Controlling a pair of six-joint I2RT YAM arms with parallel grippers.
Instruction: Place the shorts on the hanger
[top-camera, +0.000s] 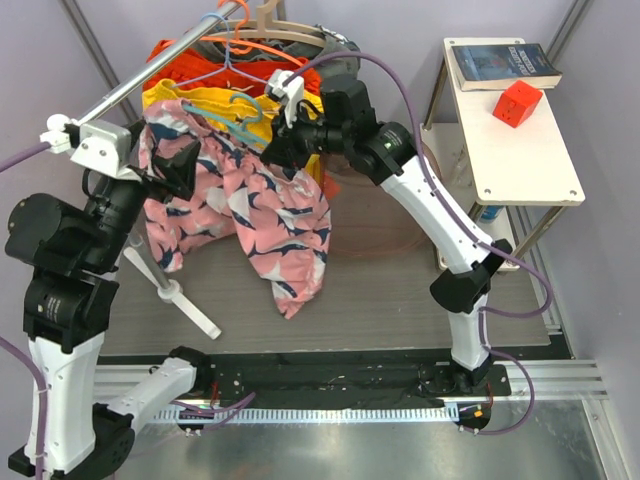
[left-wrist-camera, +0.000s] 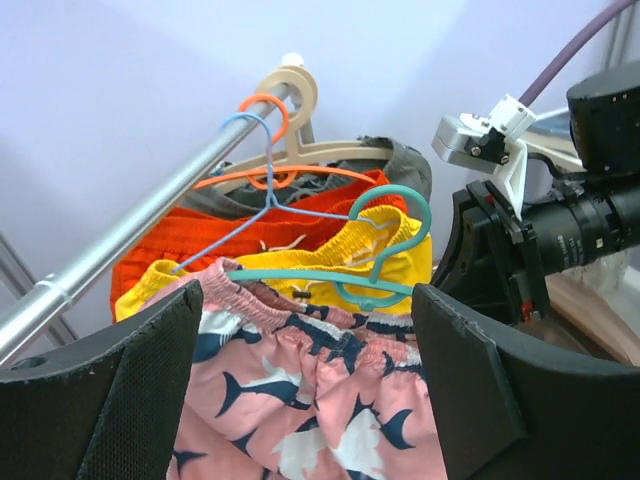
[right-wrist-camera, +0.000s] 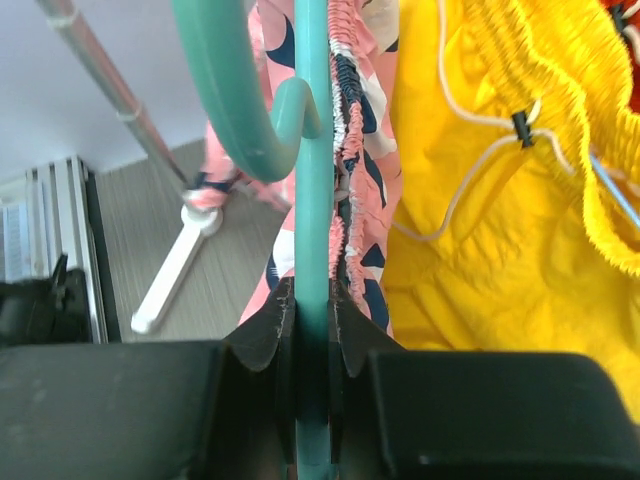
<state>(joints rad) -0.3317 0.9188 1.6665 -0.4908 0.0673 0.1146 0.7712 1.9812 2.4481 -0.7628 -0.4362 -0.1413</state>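
The right arm (top-camera: 430, 200) rises from its base, bends at a low elbow and stretches its forearm up and leftward, wrist level. The right gripper (right-wrist-camera: 312, 320) is clamped on the hanger (right-wrist-camera: 312, 200), its 2 fingers (right-wrist-camera: 268, 330) pinching the thin teal bar, which runs straight out ahead of them. The shorts (right-wrist-camera: 352, 150) hang over that bar, their gathered waistband pressed along its right side, just beyond the fingertips. Further right of the tool hangs a pair of yellow shorts (right-wrist-camera: 480, 230).

The left arm (top-camera: 60, 250) stands upright, folded at the elbow, wrist aimed at the pink fabric. The left gripper (left-wrist-camera: 305, 350) is spread wide and grips nothing; the shorts drape in front of it, between its 2 fingers (left-wrist-camera: 130, 380), with the hanger above.
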